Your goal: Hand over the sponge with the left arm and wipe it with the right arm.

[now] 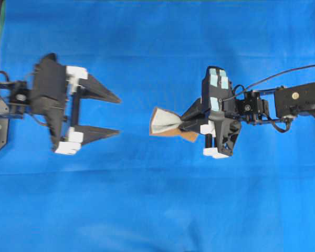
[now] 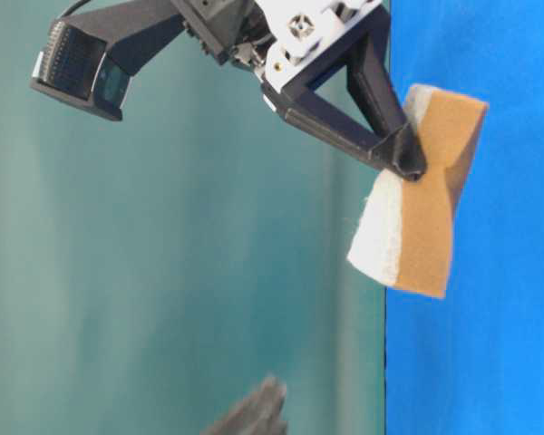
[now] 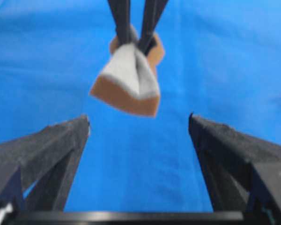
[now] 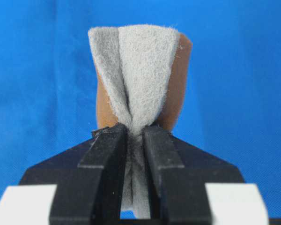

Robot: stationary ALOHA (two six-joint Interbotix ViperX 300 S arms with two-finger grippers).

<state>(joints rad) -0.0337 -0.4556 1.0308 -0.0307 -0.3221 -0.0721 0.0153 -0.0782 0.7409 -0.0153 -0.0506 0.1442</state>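
the right gripper (image 1: 186,125) is clenching the sponge (image 1: 165,123) near one end, and it is squeezing hard enough that the grey-white face is folding in on itself along the pinch line. in the right wrist view the two fingers (image 4: 105,154) are standing close together with the felt creased between them, and the orange-tan backing is wrapping round the outside. that tight, off-centre pinch is probably deliberate: it is leaving most of the sponge sticking out free beyond the fingertips, which is the part that can meet a surface for wiping.

the left gripper (image 1: 118,115) is standing released and holding nothing, its two fingers spread wide, well apart from the sponge with bare blue cloth (image 1: 157,210) between them. it is facing the sponge squarely, and the left wrist view is showing the sponge centred between its open fingers (image 3: 61,154), so the handover itself looks done and the left arm seems to be clear of the work.

the sponge is hanging in the air above the cloth, not lying on it, as far as the table-level view shows. its long axis is running along the line between the two arms, in line with the right fingers, and its free end is pointing toward the left gripper. that free end is flaring wider than the pinched end, giving a fan shape from above. the wiping step does not appear to have started.
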